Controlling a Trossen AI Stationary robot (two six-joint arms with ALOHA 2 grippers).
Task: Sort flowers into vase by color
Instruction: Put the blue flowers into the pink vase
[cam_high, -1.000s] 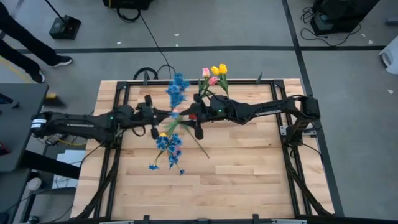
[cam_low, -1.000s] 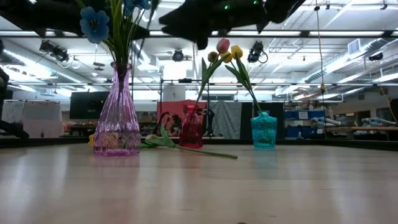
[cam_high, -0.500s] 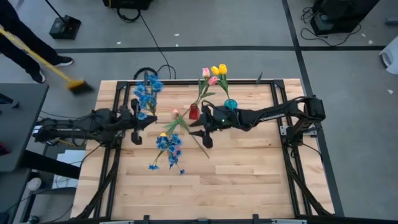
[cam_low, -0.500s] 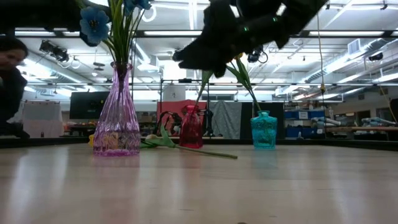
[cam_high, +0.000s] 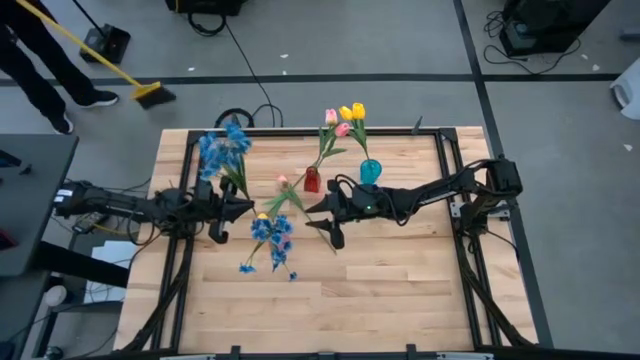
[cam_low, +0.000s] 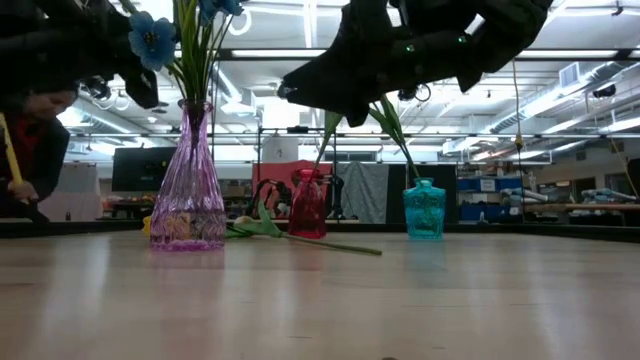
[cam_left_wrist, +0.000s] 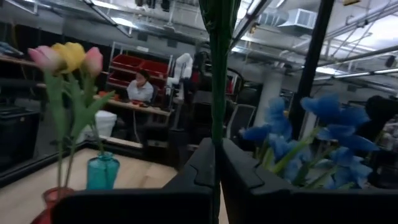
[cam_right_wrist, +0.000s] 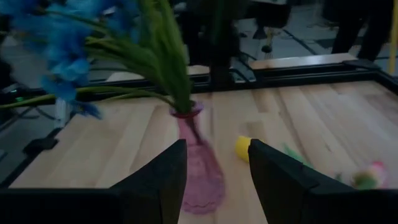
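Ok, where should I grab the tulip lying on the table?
Take it by the bare stem, away from the leaves bunched near the purple vase. It lies flat on the table, so probably come straight down with the open right gripper, jaws straddling it.

I see a person (cam_high: 40, 60) sweeping with a yellow broom (cam_high: 100, 62) off the table's far-left corner, a dustpan (cam_high: 105, 44) near them, black cables (cam_high: 240, 70) on the floor, and another person seated (cam_left_wrist: 142, 87) in the background.
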